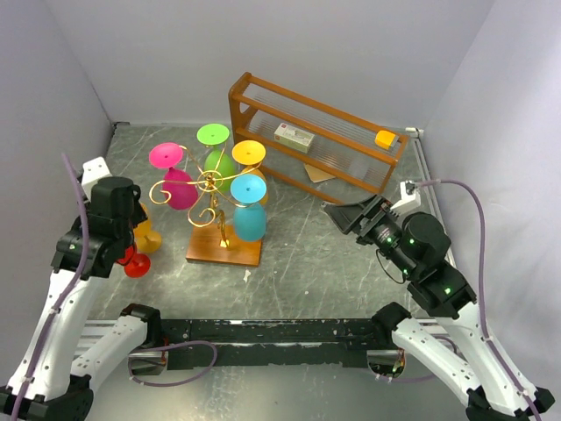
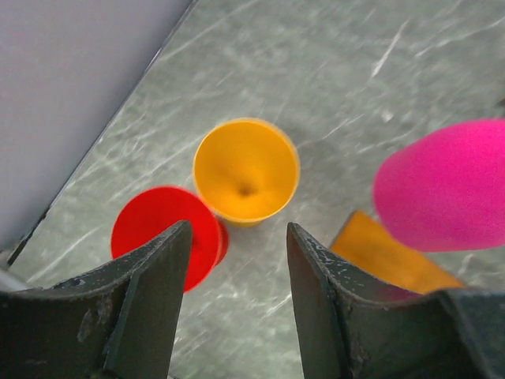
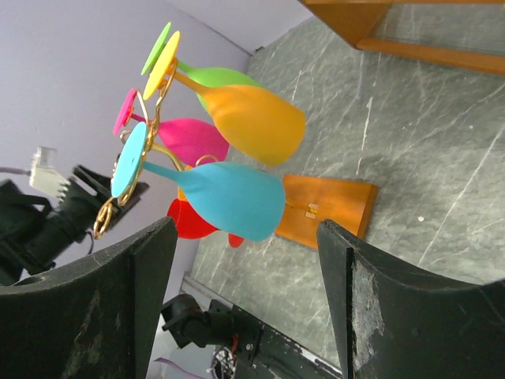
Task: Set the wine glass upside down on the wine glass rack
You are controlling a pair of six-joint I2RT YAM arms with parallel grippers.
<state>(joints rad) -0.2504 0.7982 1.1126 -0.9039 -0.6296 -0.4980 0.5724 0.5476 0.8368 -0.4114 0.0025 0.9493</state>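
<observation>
The gold wire rack (image 1: 209, 182) stands mid-table on a wooden base (image 1: 224, 247). Pink (image 1: 180, 189), green (image 1: 217, 162), yellow (image 1: 249, 153) and blue (image 1: 249, 215) glasses hang upside down on it. An orange glass (image 2: 246, 170) stands upright at the left, mouth up, with a red glass (image 2: 158, 233) beside it. My left gripper (image 2: 239, 237) is open and empty above these two; in the top view it (image 1: 131, 241) covers part of them. My right gripper (image 3: 246, 237) is open and empty, right of the rack (image 3: 154, 118), facing the blue glass (image 3: 229, 201).
A brown wooden shelf (image 1: 316, 132) stands at the back right, holding a white box (image 1: 294, 137) and a yellow block (image 1: 384, 139). Grey walls close in the left, back and right. The pink glass (image 2: 446, 185) hangs close to the right of my left gripper.
</observation>
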